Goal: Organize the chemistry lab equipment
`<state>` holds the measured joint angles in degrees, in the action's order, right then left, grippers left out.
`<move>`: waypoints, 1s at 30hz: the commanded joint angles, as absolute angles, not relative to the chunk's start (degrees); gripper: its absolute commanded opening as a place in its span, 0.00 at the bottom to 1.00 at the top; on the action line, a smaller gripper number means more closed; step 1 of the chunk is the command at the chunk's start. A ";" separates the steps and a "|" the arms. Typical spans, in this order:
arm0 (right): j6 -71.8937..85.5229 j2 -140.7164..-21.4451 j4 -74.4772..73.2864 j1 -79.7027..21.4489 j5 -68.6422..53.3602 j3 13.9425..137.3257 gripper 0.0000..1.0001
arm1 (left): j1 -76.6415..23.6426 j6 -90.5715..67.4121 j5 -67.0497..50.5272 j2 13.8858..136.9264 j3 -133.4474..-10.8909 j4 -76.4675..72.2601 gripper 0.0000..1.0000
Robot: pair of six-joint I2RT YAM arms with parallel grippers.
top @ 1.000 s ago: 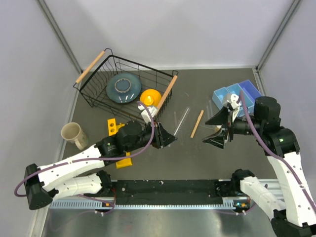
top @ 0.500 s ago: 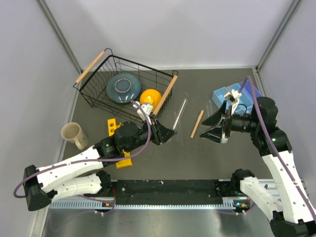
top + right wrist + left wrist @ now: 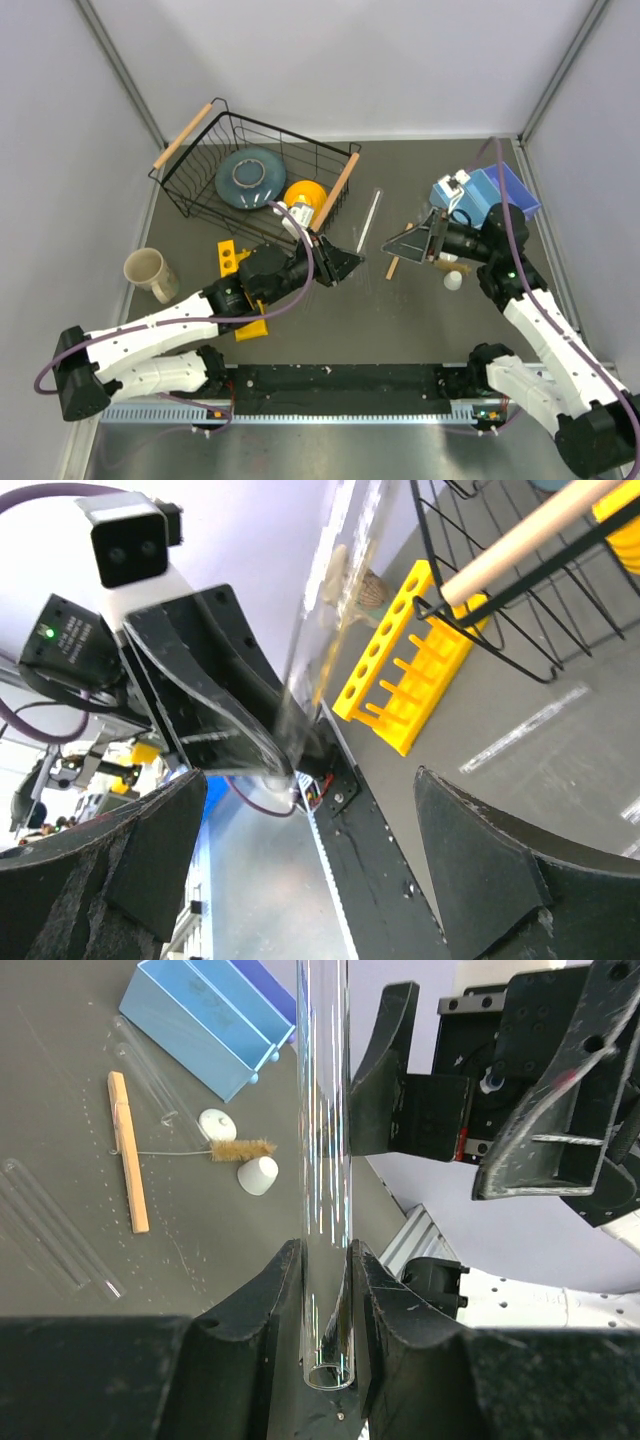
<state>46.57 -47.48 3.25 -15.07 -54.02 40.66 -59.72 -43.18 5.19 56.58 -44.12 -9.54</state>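
Slim clear glass tube [image 3: 322, 1110], glinting, far end cut off, left fingers [image 3: 250, 1310] clamping it, right fingers [image 3: 500, 880] gaping apart.

Plate [image 3: 250, 178] in basket [image 3: 183, 135], brush [image 3: 243, 1148] near wooden stick [image 3: 128, 1150]

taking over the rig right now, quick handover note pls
Left gripper: shut on a clear glass tube, lifted off the table.
Right gripper: open, holding nothing, facing that tube.
Loose on the table: wooden stick, brush, two white pieces, more glass tubes.
Done: one tube picked up.
To do: place it, then sort the loose items.
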 commanded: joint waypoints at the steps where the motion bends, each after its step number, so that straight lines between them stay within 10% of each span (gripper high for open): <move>1: 52.29 -50.36 14.14 -20.38 -48.35 44.82 0.85 | -59.77 -44.47 4.92 58.09 -45.70 -15.73 0.02; 13: 53.96 -56.16 15.73 -23.11 -44.30 46.05 0.69 | -59.85 -46.41 3.43 59.76 -44.65 -18.89 0.02; 27: 56.78 -58.71 18.45 -25.05 -45.26 46.32 0.08 | -59.85 -45.88 2.55 61.26 -44.30 -18.37 0.06; 30: 55.99 -57.92 19.07 -25.05 -45.96 46.41 0.03 | -59.77 -45.27 2.37 60.12 -43.69 -16.79 0.35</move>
